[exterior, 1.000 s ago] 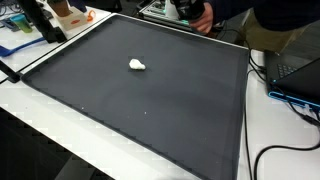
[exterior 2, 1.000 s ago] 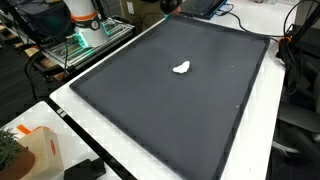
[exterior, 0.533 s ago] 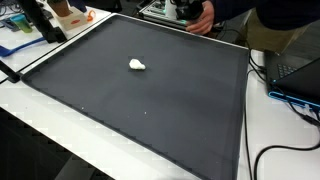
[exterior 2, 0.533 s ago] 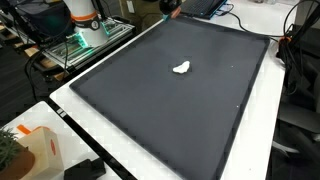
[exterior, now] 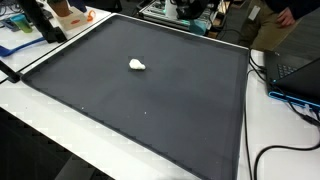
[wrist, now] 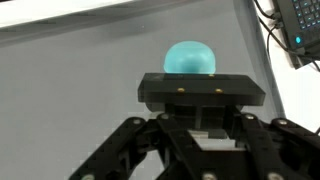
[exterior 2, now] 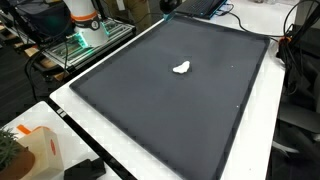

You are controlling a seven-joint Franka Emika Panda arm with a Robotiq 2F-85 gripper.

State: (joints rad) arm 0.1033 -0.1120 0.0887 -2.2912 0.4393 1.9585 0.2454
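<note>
No legible text, no labels (all blurred)

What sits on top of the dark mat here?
A small white lump lies on the dark mat, in both exterior views. The mat covers the white table beneath, so nothing under it shows.

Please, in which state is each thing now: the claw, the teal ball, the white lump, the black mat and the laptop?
claw: half open; it grips the ball.
teal ball: whole, right at the claw.
white lump: lying loose on the mat, untouched.
black mat: spread flat.
laptop: open.
</note>
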